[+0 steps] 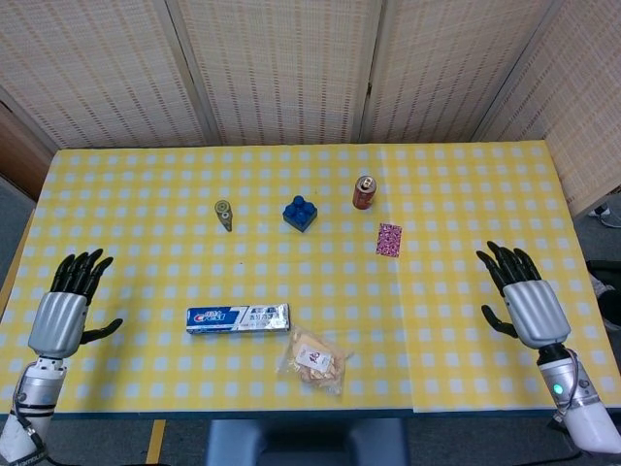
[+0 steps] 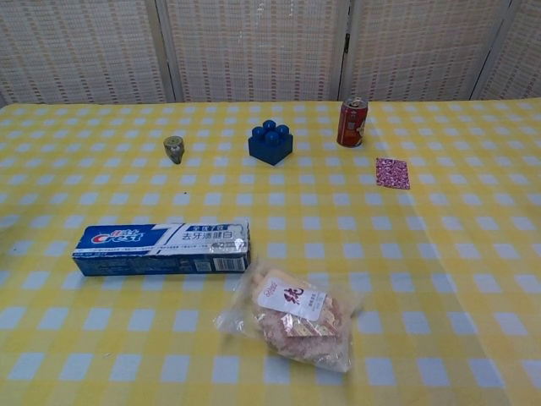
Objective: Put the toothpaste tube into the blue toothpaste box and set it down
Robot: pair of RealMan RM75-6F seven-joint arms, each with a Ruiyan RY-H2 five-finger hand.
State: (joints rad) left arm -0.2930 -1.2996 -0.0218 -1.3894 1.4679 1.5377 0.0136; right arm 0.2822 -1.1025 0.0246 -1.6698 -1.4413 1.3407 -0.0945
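The blue toothpaste box [image 1: 238, 317] [image 2: 161, 248] lies flat on the yellow checked table [image 1: 146, 194], long side running left to right, near the front edge. No tube shows outside it; its inside is hidden. My left hand [image 1: 63, 309] hovers at the table's left edge, well left of the box, fingers spread and holding nothing. My right hand [image 1: 524, 299] is at the right side, far from the box, fingers spread and empty. Neither hand appears in the chest view.
A clear snack bag [image 1: 313, 360] [image 2: 292, 319] lies just right of the box's front. Further back stand a blue block [image 1: 300, 213] [image 2: 270, 141], a red can [image 1: 364, 192] [image 2: 352, 122], a small grey-green item [image 1: 224, 213] [image 2: 173, 149] and a pink packet [image 1: 389, 239] [image 2: 392, 172].
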